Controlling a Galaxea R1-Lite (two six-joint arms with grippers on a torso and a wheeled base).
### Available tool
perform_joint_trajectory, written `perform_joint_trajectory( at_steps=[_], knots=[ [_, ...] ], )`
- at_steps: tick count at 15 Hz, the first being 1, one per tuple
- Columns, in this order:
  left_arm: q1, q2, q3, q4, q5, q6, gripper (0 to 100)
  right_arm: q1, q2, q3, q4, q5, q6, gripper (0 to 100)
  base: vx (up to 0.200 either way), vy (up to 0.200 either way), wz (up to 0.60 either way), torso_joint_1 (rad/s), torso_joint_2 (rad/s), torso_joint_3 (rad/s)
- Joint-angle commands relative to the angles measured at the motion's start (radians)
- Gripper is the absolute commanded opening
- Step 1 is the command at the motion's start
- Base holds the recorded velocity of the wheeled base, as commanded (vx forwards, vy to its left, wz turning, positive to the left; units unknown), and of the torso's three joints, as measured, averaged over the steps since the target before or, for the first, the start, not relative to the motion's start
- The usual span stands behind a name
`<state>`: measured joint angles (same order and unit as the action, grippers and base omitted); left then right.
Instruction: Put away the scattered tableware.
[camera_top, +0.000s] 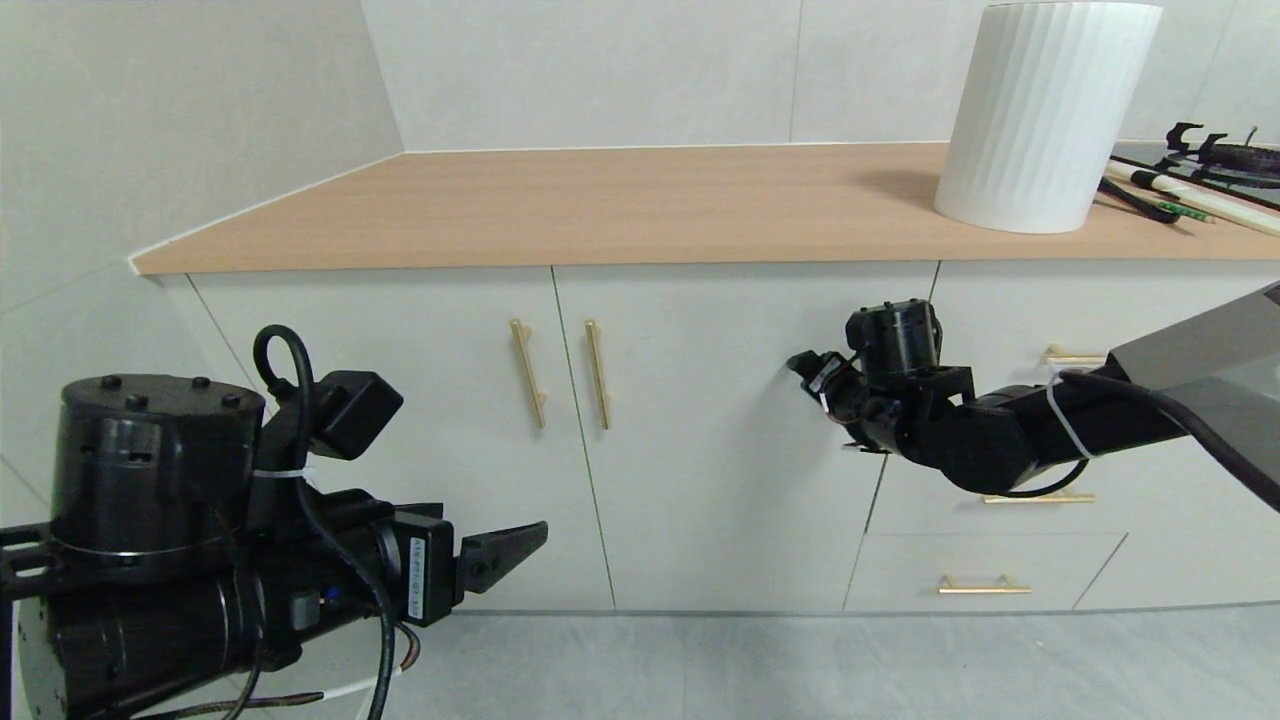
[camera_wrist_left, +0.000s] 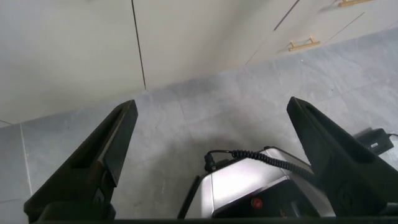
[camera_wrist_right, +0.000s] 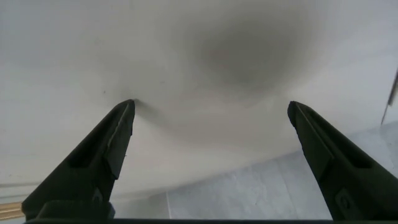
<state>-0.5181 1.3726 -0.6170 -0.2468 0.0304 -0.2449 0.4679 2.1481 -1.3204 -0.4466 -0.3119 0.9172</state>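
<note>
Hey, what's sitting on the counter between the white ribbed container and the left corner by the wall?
Nothing: in the head view the wooden countertop is bare from the white ribbed container to that corner.

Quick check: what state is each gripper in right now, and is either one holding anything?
Left gripper: open, holding nothing.
Right gripper: open, holding nothing, facing a cabinet door.

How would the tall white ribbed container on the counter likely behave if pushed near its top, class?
The white ribbed container stands tall and upright, so a high push would probably tip it rather than slide it. It looks rigid, possibly ceramic, so it may break if toppled. Its vertical ribs might aid grip.
</note>
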Motion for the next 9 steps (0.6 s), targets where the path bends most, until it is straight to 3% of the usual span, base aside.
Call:
perform_joint_trajectory(
  at_steps=[1,4,9],
  knots=[
    [0.0,0.0,0.0,0.0,0.0,-0.001,100,0.018,-0.096,0.102,0.006,0.062,-0.008,100,0.0,0.0,0.0,0.0,0.0,0.0],
    [0.001,-0.006,-0.001,0.0,0.0,-0.001,100,0.023,-0.267,0.29,-0.011,0.275,-0.075,100,0.0,0.0,0.0,0.0,0.0,0.0],
    [0.015,-0.188,0.008,-0.02,0.029,0.004,100,0.031,-0.659,0.618,-0.041,0.277,-0.408,100,0.0,0.0,0.0,0.0,0.0,0.0]
  ],
)
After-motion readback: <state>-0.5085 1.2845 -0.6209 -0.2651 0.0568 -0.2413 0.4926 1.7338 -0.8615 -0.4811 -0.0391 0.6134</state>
